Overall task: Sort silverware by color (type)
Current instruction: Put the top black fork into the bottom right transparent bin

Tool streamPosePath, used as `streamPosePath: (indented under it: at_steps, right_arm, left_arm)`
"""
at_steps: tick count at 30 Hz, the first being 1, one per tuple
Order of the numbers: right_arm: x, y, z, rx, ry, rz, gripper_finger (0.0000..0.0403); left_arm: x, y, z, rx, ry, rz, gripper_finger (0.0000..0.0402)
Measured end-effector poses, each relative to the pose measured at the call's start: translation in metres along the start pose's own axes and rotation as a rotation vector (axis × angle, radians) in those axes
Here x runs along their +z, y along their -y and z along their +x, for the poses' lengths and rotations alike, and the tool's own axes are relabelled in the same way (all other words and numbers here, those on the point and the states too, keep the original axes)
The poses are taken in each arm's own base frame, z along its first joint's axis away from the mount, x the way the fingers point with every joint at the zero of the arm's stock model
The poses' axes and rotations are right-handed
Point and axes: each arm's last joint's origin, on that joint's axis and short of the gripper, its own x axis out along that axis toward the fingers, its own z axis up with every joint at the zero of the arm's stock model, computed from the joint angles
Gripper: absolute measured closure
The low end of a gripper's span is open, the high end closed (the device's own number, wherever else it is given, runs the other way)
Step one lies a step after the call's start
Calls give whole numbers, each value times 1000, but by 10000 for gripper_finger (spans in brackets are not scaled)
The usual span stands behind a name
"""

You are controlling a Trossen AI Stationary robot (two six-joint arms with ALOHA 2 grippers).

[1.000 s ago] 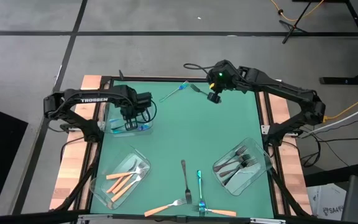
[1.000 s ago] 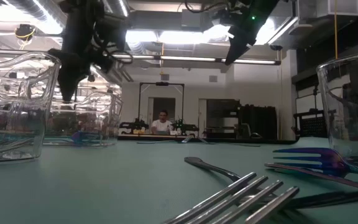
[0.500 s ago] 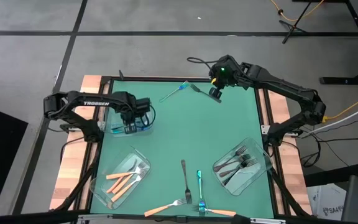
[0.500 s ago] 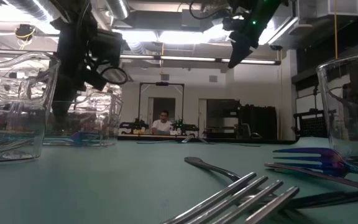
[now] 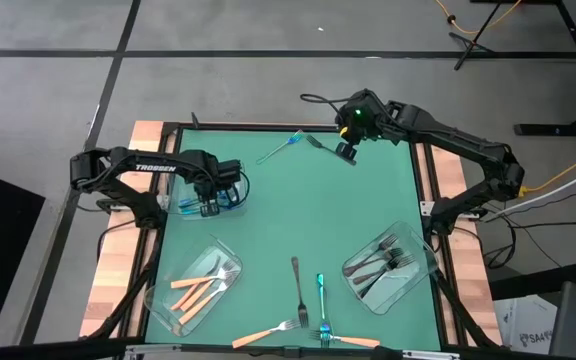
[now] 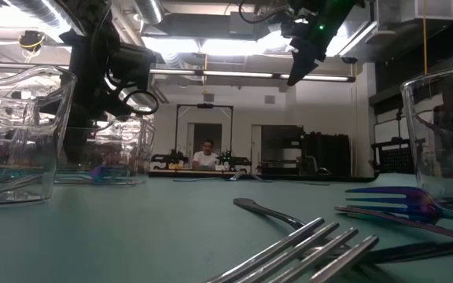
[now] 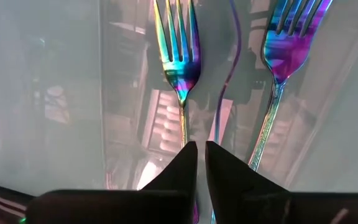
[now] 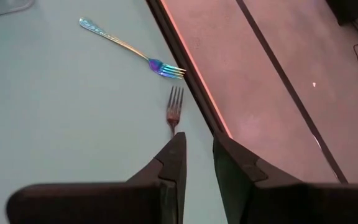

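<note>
My left gripper (image 5: pixel 208 204) points straight down inside the clear tray (image 5: pixel 180 208) at the table's left. Two shiny blue forks (image 7: pixel 180 68) (image 7: pixel 284 50) lie flat on the tray's floor. Its fingers (image 7: pixel 201 155) stand a narrow gap apart, over the handle of the left fork. My right gripper (image 5: pixel 346 152) hovers open and empty above the table's far right. Below it a dark fork (image 8: pixel 174 112) and a blue fork (image 8: pixel 129 50) lie on the green mat, close to the table's edge. My left gripper comes from above at the handle (image 7: pixel 183 134) of one blue fork, which runs in under the fingertips. The fork lies flat on the tray floor. The fingers hide the spot, so I cannot tell whether they touch it.
A clear tray with orange forks (image 5: pixel 203 285) stands near left. Another with dark forks (image 5: pixel 388 265) stands near right. Loose forks lie by the near edge: dark (image 5: pixel 297 285), blue (image 5: pixel 321 300), orange (image 5: pixel 268 333). A person (image 6: pixel 207 153) sits in the room beyond.
My left gripper has gone down into the clear tray at the left, still pointing down.
</note>
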Motion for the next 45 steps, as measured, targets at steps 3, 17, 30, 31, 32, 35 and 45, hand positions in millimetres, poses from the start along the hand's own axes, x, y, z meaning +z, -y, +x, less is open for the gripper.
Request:
streamPosePath:
  at_steps: [3,17,30,31,32,35,45]
  right_arm:
    - [0,0,0,1,0,0,333]
    - [0,-1,0,23,3,0,333]
    - [0,-1,0,23,5,12,333]
    - [0,-1,0,22,8,13,333]
    - [1,-1,0,22,11,14,333]
    - [3,0,0,17,32,35,332]
    - [14,3,7,-37,128,91,236]
  left_arm:
    - [0,0,0,0,1,-2,376]
    - [0,0,0,-3,2,-4,305]
    - [1,0,0,-3,7,-5,285]
    - [1,0,0,-3,10,-5,285]
    - [2,0,0,-3,16,-6,285]
    - [3,0,0,-2,31,-9,285]
    - [4,0,0,-2,40,-11,285]
